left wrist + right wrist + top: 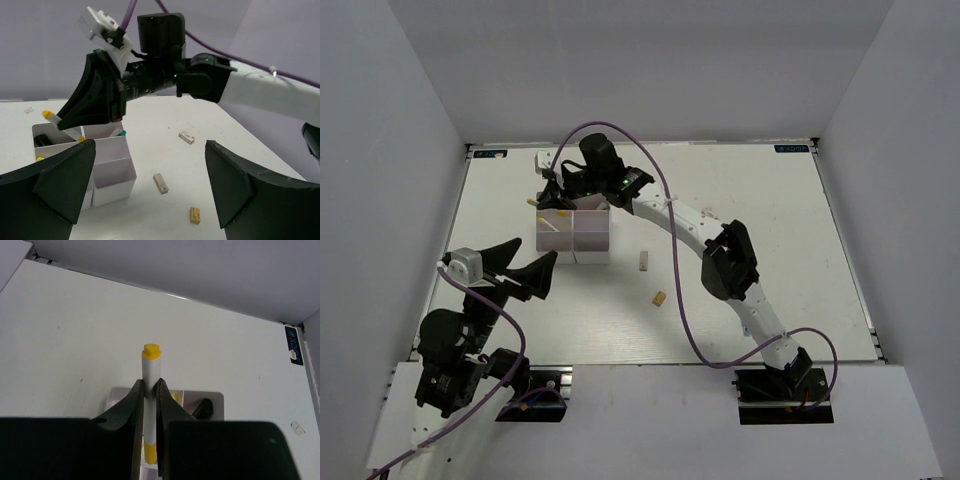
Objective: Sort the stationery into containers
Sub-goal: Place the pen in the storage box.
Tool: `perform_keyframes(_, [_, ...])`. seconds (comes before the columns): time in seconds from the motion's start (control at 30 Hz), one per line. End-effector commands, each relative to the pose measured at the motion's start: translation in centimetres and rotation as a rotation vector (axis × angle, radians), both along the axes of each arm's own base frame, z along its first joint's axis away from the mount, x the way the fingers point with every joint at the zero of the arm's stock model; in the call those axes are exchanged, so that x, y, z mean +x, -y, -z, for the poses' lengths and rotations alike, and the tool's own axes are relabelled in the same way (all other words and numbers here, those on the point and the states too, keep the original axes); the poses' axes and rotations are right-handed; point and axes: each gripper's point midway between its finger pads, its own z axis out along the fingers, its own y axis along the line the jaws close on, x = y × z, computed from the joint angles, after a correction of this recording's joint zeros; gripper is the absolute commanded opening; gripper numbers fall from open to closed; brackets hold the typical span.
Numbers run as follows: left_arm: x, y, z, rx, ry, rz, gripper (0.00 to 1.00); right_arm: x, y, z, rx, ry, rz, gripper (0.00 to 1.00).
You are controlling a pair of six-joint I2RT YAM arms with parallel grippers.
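White-barrelled pen (150, 365) with yellow ends is clamped between the 2 fingers of the right gripper (149, 385), which press on its barrel from both sides. One yellow tip sticks out past the fingertips. The other end hangs at the white organizer box (200, 394), though from the wrist view I cannot tell whether it is inside a compartment or just above the rim.

From above, the right gripper (552, 195) sits over the far-left part of the organizer box (590, 257), which stands on the table (770, 250) left of centre. The box has 6 compartments. In the left wrist view, a black item (42, 140) lies in a far compartment and a teal-tipped pen (122, 133) leans in another.

The left gripper (535, 255) hovers just beside the box's near-left corner, its fingers wide apart and holding nothing.

Right of the box, 2 small blocks lie loose on the table, well apart from the box: a pale eraser (644, 261) and, nearer the arm bases, a tan eraser (660, 298).
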Motion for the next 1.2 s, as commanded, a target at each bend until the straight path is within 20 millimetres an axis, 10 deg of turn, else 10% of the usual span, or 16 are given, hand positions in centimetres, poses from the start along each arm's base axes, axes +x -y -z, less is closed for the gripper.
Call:
perform_keyframes(0.0, [0.1,0.1,0.3,0.012,0.009,0.007,1.0,0.4,-2.0,-2.2,0.105,0.034,-0.008,0.0])
perform_keyframes(0.37, [-0.1,0.0,0.1,0.011,0.018,0.007,1.0,1.5,-3.6,2.0,0.073,0.032,0.034,0.0])
perform_keyframes(0.53, [0.0,-0.1,0.1,0.011,0.018,-0.002,1.0,1.8,-3.2,3.1,0.044,0.02,0.059,0.35])
perform_keyframes(0.67, [0.0,-0.1,0.1,0.011,0.018,-0.002,1.0,1.8,-3.0,3.6,0.023,0.018,0.076,0.43])
perform_keyframes(0.97, [0.0,-0.1,0.1,0.011,0.018,-0.002,1.0,2.0,-0.3,-0.8,0.007,0.036,0.142,0.3])
perform_keyframes(1.17, [0.0,0.6,0.2,-0.004,0.001,0.038,1.0,7.5,7.5,-5.0,-0.042,0.106,0.602,0.06])
